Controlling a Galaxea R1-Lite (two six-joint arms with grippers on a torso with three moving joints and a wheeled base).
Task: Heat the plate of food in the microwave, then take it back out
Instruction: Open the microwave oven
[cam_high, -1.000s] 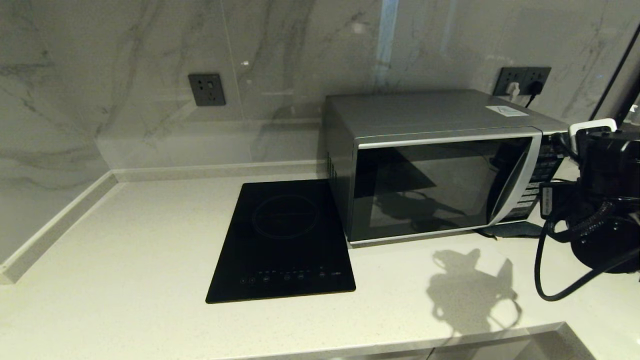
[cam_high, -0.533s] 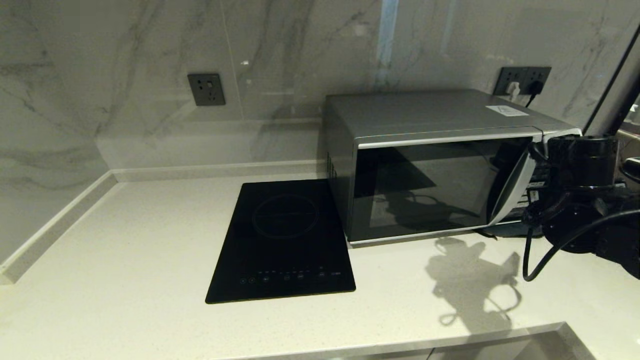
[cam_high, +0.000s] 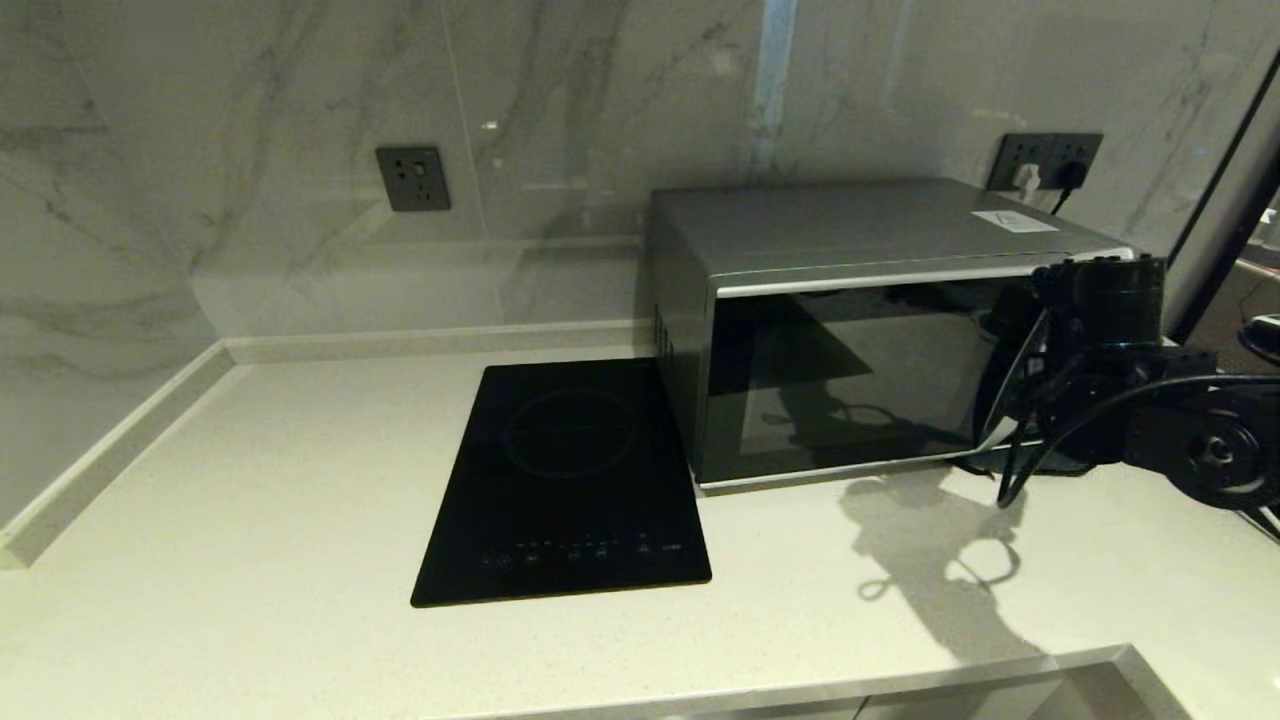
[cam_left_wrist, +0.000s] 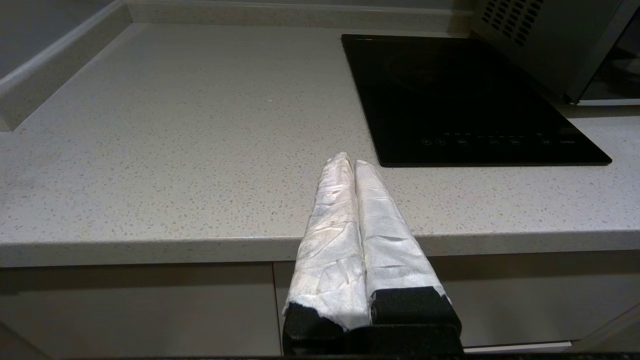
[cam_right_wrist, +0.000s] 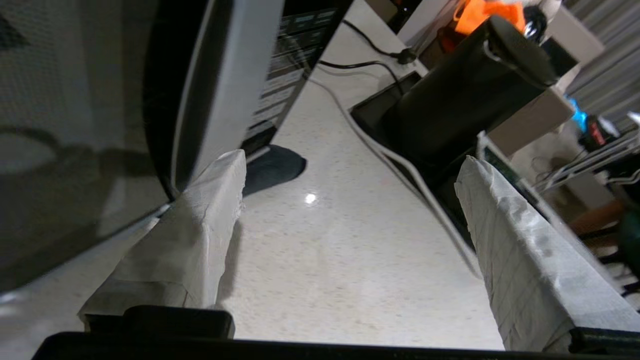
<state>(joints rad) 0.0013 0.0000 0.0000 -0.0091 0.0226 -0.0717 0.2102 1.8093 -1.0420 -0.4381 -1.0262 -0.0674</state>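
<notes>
The right gripper (cam_right_wrist: 350, 170) stands with jaws wide and empty beside the curved silver handle (cam_right_wrist: 220, 95) of the microwave (cam_high: 860, 330); that boxy silver oven, dark glass door shut, sits at the countertop's (cam_high: 300, 480) rear right; since a second ago the gripper has come closer to the handle; the left gripper (cam_left_wrist: 354, 165), fingers pressed together, hangs before the countertop's front edge.

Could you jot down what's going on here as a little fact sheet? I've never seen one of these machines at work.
Setting: pale stone counter against a marble wall
Microwave: silver, door shut
Door handle: curved, silver
Cooktop: flat, black, left of the microwave
Plate of food: not visible in any view
Right end effector: open, one padded finger by the handle's lower end
Left end effector: shut, parked at the counter's front edge
</notes>
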